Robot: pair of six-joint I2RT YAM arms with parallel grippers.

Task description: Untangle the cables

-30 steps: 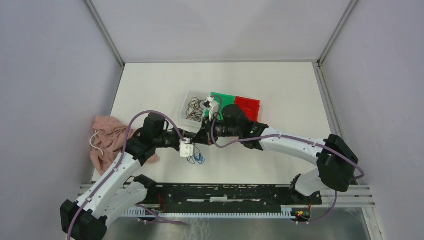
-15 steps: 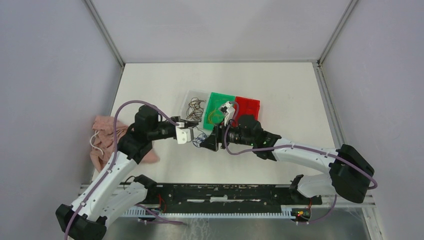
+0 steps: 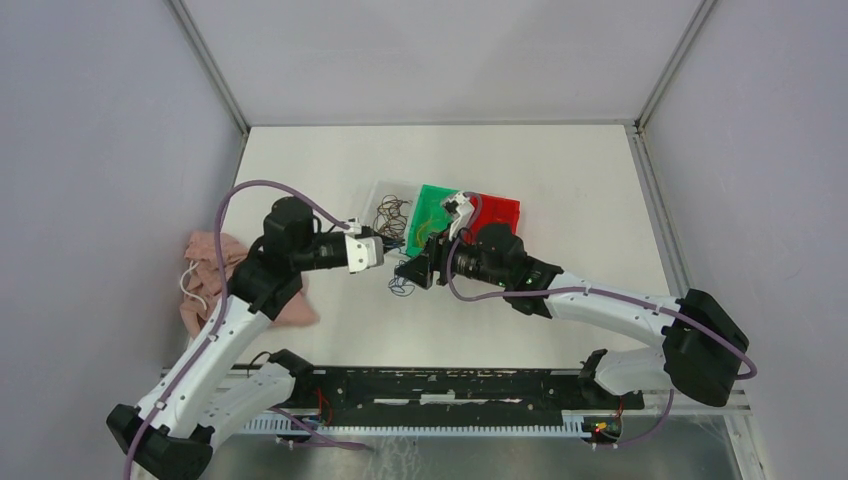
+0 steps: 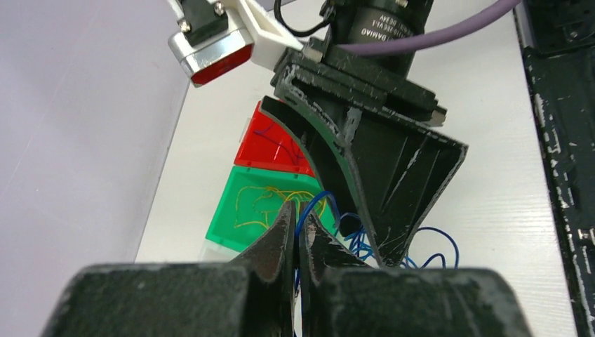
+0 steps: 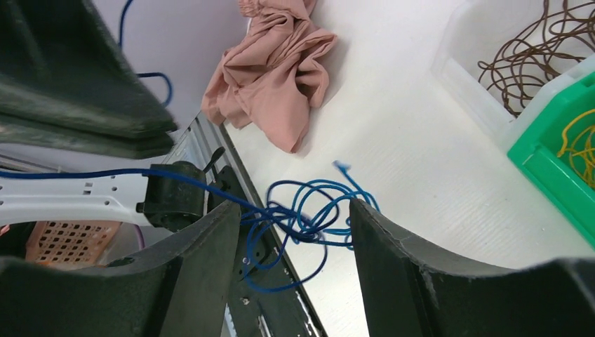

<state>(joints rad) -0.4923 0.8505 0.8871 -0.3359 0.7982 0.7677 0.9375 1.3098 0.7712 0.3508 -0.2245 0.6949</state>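
A tangle of blue cables (image 3: 400,287) (image 5: 309,210) hangs low over the table between my two grippers. My left gripper (image 3: 390,250) (image 4: 298,225) is shut on one blue strand (image 4: 316,203), which rises out of its fingertips. My right gripper (image 3: 403,272) (image 5: 291,217) is open, and the blue tangle sits loose in the gap between its fingers (image 4: 393,175). Brown cables (image 3: 388,215) (image 5: 533,56) lie in a clear tray. Yellow cables (image 4: 270,200) (image 5: 579,140) lie in the green tray (image 3: 437,203).
A red tray (image 3: 497,210) (image 4: 270,151) holding a thin blue strand adjoins the green one. A crumpled pink cloth (image 3: 215,275) (image 5: 277,77) lies at the table's left edge. The black rail (image 3: 450,385) runs along the near edge.
My right gripper has opened and drawn back slightly. My left gripper shut on a blue strand and carried it away from the near edge toward the trays, pulling the tangle along.
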